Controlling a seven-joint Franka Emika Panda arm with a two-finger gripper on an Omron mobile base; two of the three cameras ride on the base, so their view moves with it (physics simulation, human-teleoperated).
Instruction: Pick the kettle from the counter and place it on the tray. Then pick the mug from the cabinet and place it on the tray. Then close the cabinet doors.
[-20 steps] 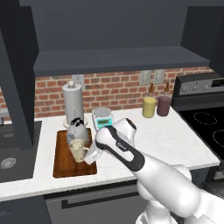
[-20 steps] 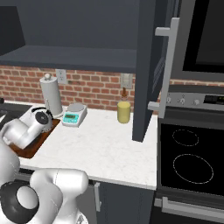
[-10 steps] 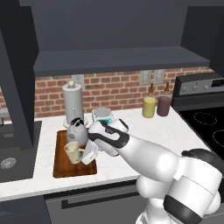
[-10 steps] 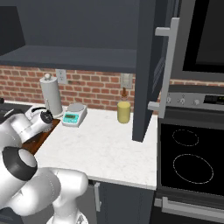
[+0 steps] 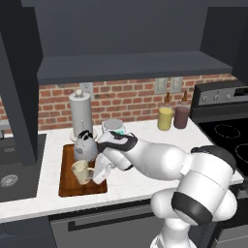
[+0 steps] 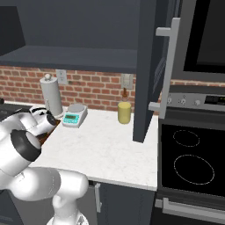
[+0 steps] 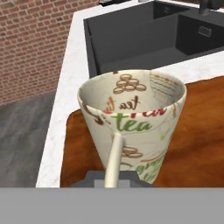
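cabinet (image 5: 131,34): dark navy-grey wall unit with a flat inner shelf, standing open above the worktop
cabinet doors (image 6: 147,70): tall panelled dark slabs; the right one swung out toward the stove, with a vertical silver bar handle
counter (image 6: 105,147): white, faintly marbled stone with a light edge, backed by red brick
sink (image 7: 144,35): dark rectangular basin sunk into the worktop just beside the board
tray (image 5: 65,177): flat rectangular reddish-brown wood with a raised rim, lying on the counter in front of the paper-towel roll
paper-towel roll (image 5: 81,116): tall grey cylinder, upright against the brick
kettle (image 5: 85,147): squat grey metal dome with a black knob and handle, standing on the far part of the tray
scale (image 6: 71,117): small, white with a teal face, on the counter near the roll
yellow bottle (image 6: 124,112): handleless cylinder with a brown spout by the wall
mug (image 5: 81,171): cream ceramic, tapering to the base, printed with "tea" lettering; over the near part of the tray just in front of the kettle, though whether its base touches the wood is hard to tell
gripper (image 5: 97,170): clamped tight on the mug's loop handle, beside the mug's right side
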